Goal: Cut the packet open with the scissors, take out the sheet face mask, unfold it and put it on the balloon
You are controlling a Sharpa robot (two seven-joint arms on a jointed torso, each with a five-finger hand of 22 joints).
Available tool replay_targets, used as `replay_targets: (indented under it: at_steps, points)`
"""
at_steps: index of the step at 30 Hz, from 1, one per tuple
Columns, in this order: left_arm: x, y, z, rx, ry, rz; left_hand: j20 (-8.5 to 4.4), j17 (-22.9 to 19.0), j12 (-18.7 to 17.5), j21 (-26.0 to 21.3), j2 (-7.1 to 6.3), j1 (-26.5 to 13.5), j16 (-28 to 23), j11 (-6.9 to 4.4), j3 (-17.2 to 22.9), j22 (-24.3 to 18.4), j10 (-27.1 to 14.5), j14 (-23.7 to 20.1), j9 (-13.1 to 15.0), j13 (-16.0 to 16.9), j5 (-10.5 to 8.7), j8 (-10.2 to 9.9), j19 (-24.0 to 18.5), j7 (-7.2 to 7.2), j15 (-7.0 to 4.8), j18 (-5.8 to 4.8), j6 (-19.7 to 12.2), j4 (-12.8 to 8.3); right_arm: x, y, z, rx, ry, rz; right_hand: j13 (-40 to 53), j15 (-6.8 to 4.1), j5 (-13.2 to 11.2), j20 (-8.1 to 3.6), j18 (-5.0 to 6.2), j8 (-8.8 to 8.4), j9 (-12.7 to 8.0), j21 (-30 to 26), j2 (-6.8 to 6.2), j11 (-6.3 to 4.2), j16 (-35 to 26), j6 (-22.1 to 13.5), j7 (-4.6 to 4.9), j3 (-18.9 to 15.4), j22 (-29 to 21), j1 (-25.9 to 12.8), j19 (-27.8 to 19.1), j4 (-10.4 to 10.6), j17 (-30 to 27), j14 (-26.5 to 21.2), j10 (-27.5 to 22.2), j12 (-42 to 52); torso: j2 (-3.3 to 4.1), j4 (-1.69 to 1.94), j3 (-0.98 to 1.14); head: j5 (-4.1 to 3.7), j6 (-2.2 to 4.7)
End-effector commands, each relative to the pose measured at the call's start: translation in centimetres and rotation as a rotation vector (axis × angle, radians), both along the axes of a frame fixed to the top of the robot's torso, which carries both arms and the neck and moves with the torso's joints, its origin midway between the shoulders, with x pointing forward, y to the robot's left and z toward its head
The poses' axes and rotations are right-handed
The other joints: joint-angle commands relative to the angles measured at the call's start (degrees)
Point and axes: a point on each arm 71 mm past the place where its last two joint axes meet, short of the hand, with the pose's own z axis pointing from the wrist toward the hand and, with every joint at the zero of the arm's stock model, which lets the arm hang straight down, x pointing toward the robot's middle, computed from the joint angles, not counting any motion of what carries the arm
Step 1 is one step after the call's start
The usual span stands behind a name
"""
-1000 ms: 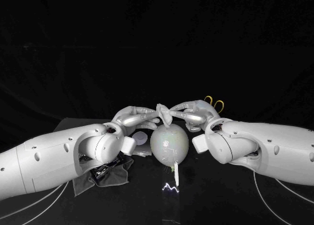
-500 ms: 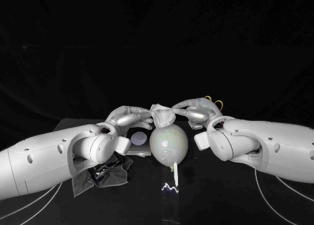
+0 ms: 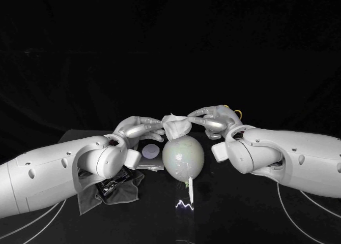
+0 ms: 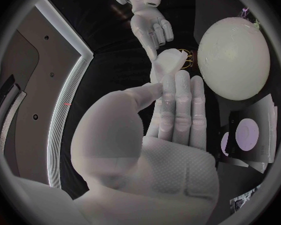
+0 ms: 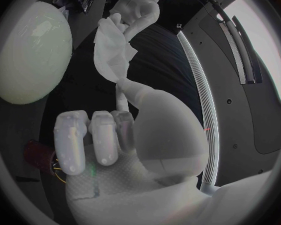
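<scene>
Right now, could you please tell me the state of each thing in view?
balloon: inflated, upright, bare.
sheet mask: bunched, held above the balloon.
left hand: pinches the sheet mask.
right hand: pinches the sheet mask.
packet: lies beside the balloon, in neither hand.

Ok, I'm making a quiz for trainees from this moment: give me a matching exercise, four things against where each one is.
Things:
1 sheet mask
2 balloon
3 packet
4 scissors

Places:
A lying by the left hand
B yellow handles peeking out behind the right hand
C pinched between both hands
D upright on the table, just under the mask

Pairs: 1-C; 2-D; 3-A; 4-B
</scene>
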Motion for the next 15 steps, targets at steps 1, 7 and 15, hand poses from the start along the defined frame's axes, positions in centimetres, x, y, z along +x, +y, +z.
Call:
replay_targets:
  at_steps: [1, 7, 15]
  points:
    - [-0.08, -0.30, 0.12, -0.005, 0.005, -0.023, 0.03, 0.0, 0.3, 0.3, 0.23, -0.3, 0.2, 0.00, 0.3, 0.1, -0.6, -0.4, 13.5, 0.1, -0.04, -0.2, -0.5, 0.04, 0.05, 0.95, -0.4, 0.0, -0.02, 0.22, 0.21, -0.003, -0.017, 0.016, 15.1, -1.12, 0.1, -0.13, -0.80, 0.22, 4.7, 0.2, 0.51, -1.08, 0.2, 0.3, -0.01, 0.4, 15.1, -0.3, 6.1, 0.0, 15.1, 6.9, 6.9, 0.3, 0.01, -0.01, 0.01, -0.06, 0.02]
    - [-0.20, -0.61, 0.11, -0.013, 0.013, -0.040, 0.51, -0.3, 0.1, 0.4, 0.70, -0.9, -0.1, 0.34, -0.5, 0.2, -1.5, -1.2, 13.7, 0.1, -0.22, -0.7, -1.3, 0.36, 0.44, 0.89, -1.0, 0.4, -0.11, 0.46, 0.25, -0.002, -0.017, 0.022, 15.1, -1.12, 0.1, -0.13, -0.80, 0.25, 4.8, 0.2, 0.51, -1.08, 0.2, 0.3, -0.01, 0.5, 15.1, -0.3, 6.1, 0.0, 15.1, 6.9, 6.9, 0.3, 0.01, 0.01, 0.02, -0.08, 0.04]
    - [-0.28, -0.93, 0.04, -0.010, 0.025, -0.047, 2.41, -0.6, -1.5, -1.6, 1.08, 0.0, 0.0, 2.37, -6.6, -1.0, -7.6, -4.6, 12.5, -0.5, -0.22, -4.0, -4.0, 2.46, 2.15, 0.77, -4.8, -0.2, -0.25, 0.81, 0.43, 0.002, -0.021, 0.029, 15.1, -1.12, 0.1, -0.13, -0.80, 0.25, 4.8, 0.2, 0.51, -1.08, 0.2, 0.3, -0.01, 0.5, 15.1, -0.3, 6.1, 0.0, 15.1, 6.9, 6.9, 0.3, 0.00, 0.01, 0.01, -0.20, 0.07]
